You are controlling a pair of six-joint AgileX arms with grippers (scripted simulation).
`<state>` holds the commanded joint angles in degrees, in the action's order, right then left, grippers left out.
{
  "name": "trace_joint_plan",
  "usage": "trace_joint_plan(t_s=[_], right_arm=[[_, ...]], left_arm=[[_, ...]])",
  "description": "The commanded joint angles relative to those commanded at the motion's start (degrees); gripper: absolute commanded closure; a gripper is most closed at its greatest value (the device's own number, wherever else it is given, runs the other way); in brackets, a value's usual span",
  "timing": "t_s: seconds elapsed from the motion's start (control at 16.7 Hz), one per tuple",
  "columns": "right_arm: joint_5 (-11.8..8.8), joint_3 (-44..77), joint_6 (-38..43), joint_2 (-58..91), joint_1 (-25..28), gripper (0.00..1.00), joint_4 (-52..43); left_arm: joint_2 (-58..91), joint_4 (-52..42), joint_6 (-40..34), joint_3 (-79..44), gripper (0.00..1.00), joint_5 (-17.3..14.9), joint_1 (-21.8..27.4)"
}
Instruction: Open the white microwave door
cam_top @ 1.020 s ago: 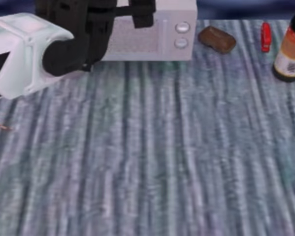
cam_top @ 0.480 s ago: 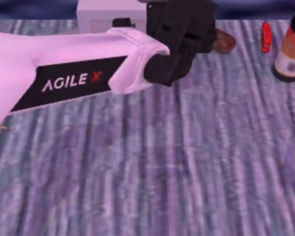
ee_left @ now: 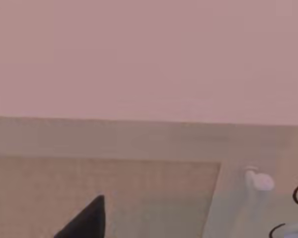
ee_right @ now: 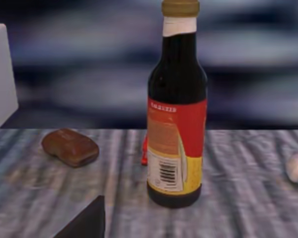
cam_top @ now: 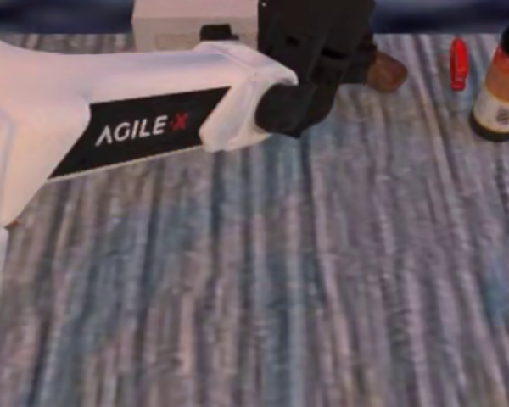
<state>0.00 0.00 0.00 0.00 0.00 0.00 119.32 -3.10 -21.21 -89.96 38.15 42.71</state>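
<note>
- Since a second ago the left arm [cam_top: 110, 127] has swung across the front of the microwave [cam_top: 191, 21], from its left end toward its knob end; over the last half second it has shifted only slightly.
- The left gripper [cam_top: 318, 42] now sits at the far edge of the table [cam_top: 322, 297], over the right part of the microwave, in the top view. Its fingers are hidden under the wrist housing; whether they are spread or pressed together cannot be told.
- The left wrist view shows one dark fingertip [ee_left: 87, 220] just in front of the door [ee_left: 104, 193]. The grey mesh window fills the lower part of that view, and a knob [ee_left: 258, 181] lies beside the window's edge.
- No contact between finger and door can be confirmed. The door appears flush with the body, so it is judged closed.
- Step in hand, as a judgement: final approach to the door's free edge or handle, next to the knob panel.
- The next move calls for a secure hold or hook on that edge, then a pull along the hinge arc toward the robot.
- The right gripper does not appear in the top view. The right wrist view shows one fingertip [ee_right: 84, 220] above the table, near a bottle [ee_right: 176, 114] and a brown object [ee_right: 70, 147]. Its state cannot be told, and the right arm appears idle.
</note>
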Motion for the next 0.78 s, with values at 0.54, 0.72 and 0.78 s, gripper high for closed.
trace_joint_plan(t_s=[0.54,0.72,0.78], right_arm=[[0.0,0.0,0.0,0.0,0.0,0.0,0.0],[0.0,0.0,0.0,0.0,0.0,0.0,0.0],[0.0,0.0,0.0,0.0,0.0,0.0,0.0]], left_arm=[[9.65,2.11,2.74,-9.13,0.0,-3.71,-4.2],[9.65,2.11,2.74,-9.13,0.15,-3.71,-4.2],[9.65,2.11,2.74,-9.13,0.23,-3.71,-4.2]])
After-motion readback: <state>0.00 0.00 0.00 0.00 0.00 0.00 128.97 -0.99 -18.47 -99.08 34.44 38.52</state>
